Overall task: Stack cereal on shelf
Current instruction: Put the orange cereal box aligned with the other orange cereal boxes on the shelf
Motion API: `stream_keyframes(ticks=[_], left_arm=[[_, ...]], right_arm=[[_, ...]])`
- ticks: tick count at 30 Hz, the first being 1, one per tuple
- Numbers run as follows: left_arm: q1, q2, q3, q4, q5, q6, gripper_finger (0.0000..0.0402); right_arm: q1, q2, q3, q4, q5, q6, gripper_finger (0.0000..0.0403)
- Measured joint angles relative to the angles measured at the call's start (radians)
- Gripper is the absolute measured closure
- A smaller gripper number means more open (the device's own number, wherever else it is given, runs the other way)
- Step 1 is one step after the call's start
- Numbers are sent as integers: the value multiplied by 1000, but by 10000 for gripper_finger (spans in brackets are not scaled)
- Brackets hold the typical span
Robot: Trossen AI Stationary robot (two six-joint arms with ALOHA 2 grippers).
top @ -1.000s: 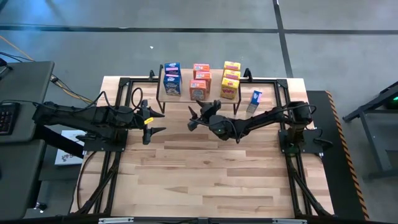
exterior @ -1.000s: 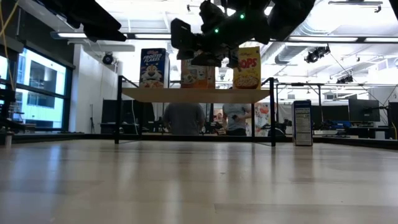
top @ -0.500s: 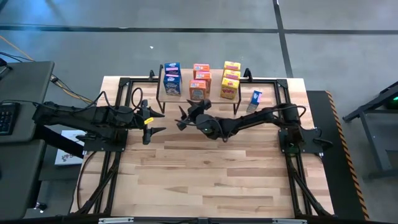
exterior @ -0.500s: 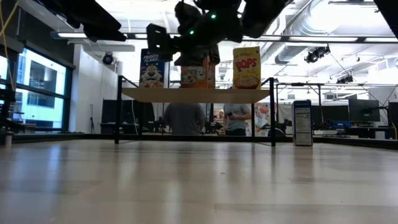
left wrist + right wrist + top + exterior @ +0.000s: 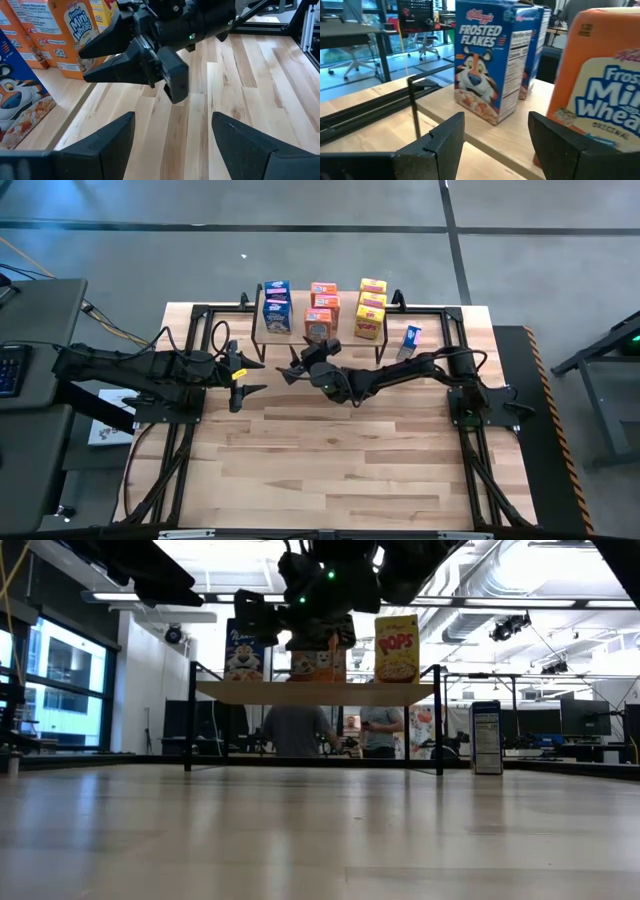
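1. Right end effector (image 5: 293,369) hangs spread and empty before the shelf (image 5: 258,337)
2. Eight cereal boxes (image 5: 320,308) stand on it; one blue box (image 5: 410,340) stands on the worktop (image 5: 340,460)
3. Left end effector (image 5: 250,376) waits spread, empty

Light: bright, even, from ceiling lamps (image 5: 585,603) overhead.
Glare: pale sheen on the table (image 5: 320,840) in the low view.
Shadows: soft, faint.
Focus: near fingers (image 5: 440,145) blurred.
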Motion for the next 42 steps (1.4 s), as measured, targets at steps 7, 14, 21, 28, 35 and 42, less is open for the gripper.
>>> stream_keyframes(ticks=[7, 14, 21, 28, 35, 42], left_arm=[[0, 0, 0, 0, 0, 0, 145], [0, 0, 0, 0, 0, 0, 145], [0, 0, 0, 0, 0, 0, 145], [0, 0, 0, 0, 0, 0, 145], [0, 0, 0, 0, 0, 0, 145], [0, 0, 0, 0, 0, 0, 145]], right_arm=[[0, 0, 0, -12, 37, 0, 189], [0, 0, 0, -22, 82, 0, 189], [1, 0, 0, -34, 118, 8, 189], [7, 0, 0, -24, 98, -9, 189], [-29, 0, 0, -16, -60, -26, 189], [-56, 0, 0, -9, -72, -26, 189]])
